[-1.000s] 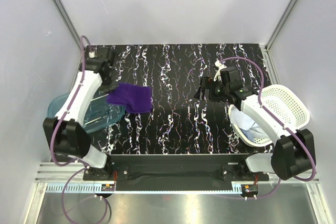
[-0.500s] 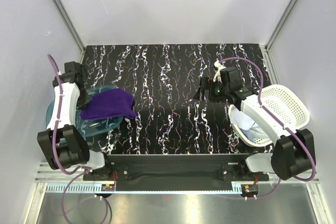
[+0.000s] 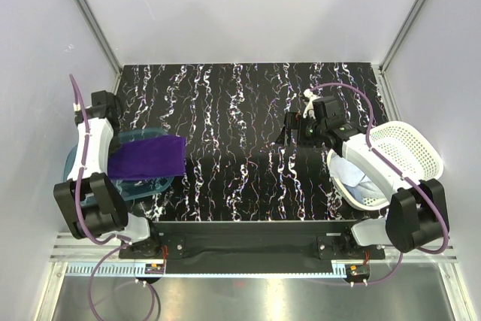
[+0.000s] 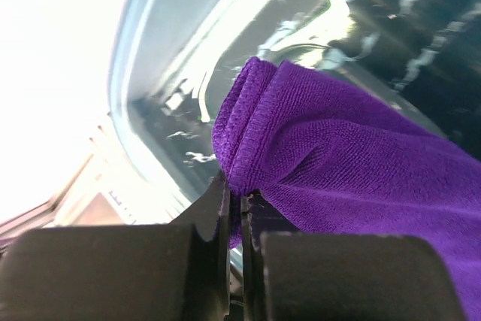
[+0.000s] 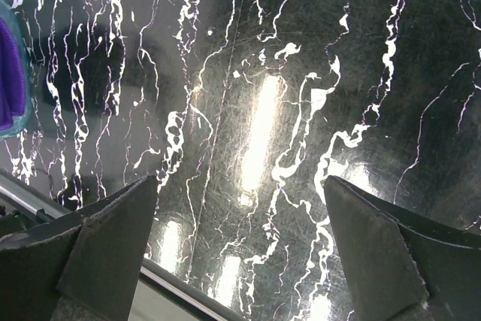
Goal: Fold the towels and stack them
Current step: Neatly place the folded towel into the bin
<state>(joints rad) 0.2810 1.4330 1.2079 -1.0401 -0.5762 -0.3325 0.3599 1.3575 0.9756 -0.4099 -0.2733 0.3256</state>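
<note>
Left gripper [image 4: 234, 202]: jaws pressed together, pinching the hemmed edge of the purple towel [image 3: 146, 157]. The cloth bunches at the pinch, then spreads flat away from the fingers toward the table's middle. The towel sits over the teal tub [image 3: 139, 187] at the table's left edge, covering most of it. Cannot tell whether the cloth rests on the tub rim or hangs just above it. Right gripper [image 5: 240, 186]: fingers spread wide, nothing between them, over bare table right of centre. A pale blue towel [image 3: 353, 178] lies in the white basket [image 3: 409, 148] at the right edge. The table [image 3: 240, 125] is glossy black with white marbling. Plain pale walls [image 3: 240, 5] on three sides.
</note>
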